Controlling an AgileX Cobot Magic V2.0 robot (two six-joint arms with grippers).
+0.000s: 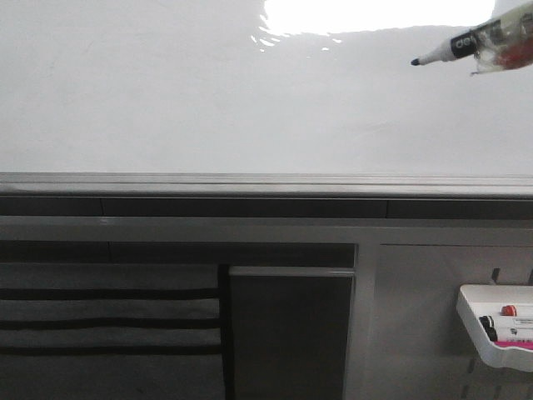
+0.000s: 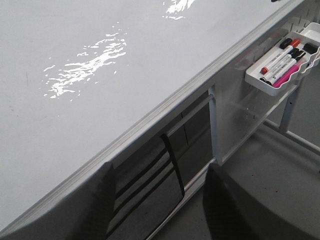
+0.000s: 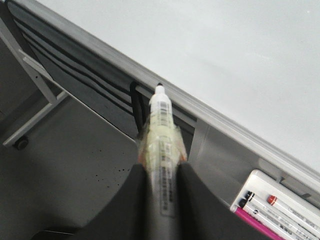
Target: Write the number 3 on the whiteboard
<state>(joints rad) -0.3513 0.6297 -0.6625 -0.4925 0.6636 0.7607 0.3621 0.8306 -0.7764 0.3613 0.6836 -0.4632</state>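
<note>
A large glossy whiteboard (image 1: 208,100) fills the upper part of the front view, with a bright glare along its top and a grey metal rail (image 1: 250,183) along its lower edge. No written digit can be made out on the board in any view. At the upper right of the front view, a black-tipped marker (image 1: 454,46) is seen entering from the edge, its tip pointed left and slightly down, close to the board; whether it touches cannot be told. Most of the right gripper (image 3: 160,172) is cut off there. In the right wrist view, its fingers are pressed against the marker barrel, which is wrapped in yellowish tape; a barcode-like label is visible but unreadable. The left gripper (image 2: 160,200) is seen only as two blurred dark fingers spread apart, with nothing between them. A small white tray (image 2: 280,65) of markers is hung below the rail at the right.
</note>
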